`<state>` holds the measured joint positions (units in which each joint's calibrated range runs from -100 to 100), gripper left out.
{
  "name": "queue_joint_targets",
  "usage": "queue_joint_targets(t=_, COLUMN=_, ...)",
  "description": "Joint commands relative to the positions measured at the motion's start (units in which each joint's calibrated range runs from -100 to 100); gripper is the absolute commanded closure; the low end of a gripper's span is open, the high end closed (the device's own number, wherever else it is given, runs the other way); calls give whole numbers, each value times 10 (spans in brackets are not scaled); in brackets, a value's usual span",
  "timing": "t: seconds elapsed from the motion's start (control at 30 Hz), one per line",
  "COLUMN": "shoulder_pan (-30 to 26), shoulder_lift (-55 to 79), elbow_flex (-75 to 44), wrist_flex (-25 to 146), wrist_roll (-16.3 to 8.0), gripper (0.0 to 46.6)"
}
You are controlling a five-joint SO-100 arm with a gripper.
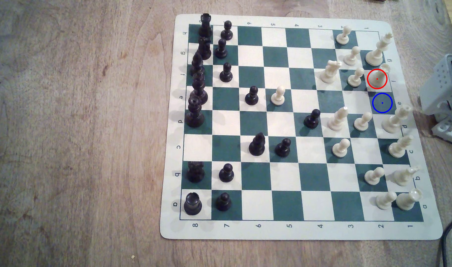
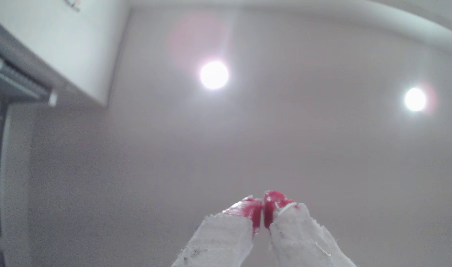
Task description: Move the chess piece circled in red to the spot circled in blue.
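exterior view: even, warm, moderately bright light on the chessboard [image 1: 296,232]; pieces cast short, soft shadows toward the exterior view's left. slight softness throughout, with straight edges bowing near the frame's borders. wrist view: hazy and low in contrast; two ceiling lamps [image 2: 214,75] blown out with pinkish flare, and the near gripper [image 2: 262,213] out of focus.

A worn wooden worktop [image 1: 78,128] fills the room below; overhead, two round ceiling lights [image 2: 214,75] glow beside a white wall panel [image 2: 65,46].
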<state>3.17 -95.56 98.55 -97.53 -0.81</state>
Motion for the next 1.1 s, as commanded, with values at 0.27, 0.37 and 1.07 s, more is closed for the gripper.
queue_joint_targets(t=0.27, shoulder_pan=12, shoulder_lift=-2, elbow_flex=-129, wrist_flex=333, wrist_roll=-4, gripper=464)
queue_joint_targets(t=0.37, shoulder_pan=20, shoulder_lift=-2, elbow_flex=-179, wrist_flex=428, wrist_roll=-4, gripper=464)
queue_joint_targets(t=1.07, shoulder_pan=158, shoulder_lift=-1, elbow_flex=-445, wrist_flex=1395, wrist_roll=-40, gripper=464)
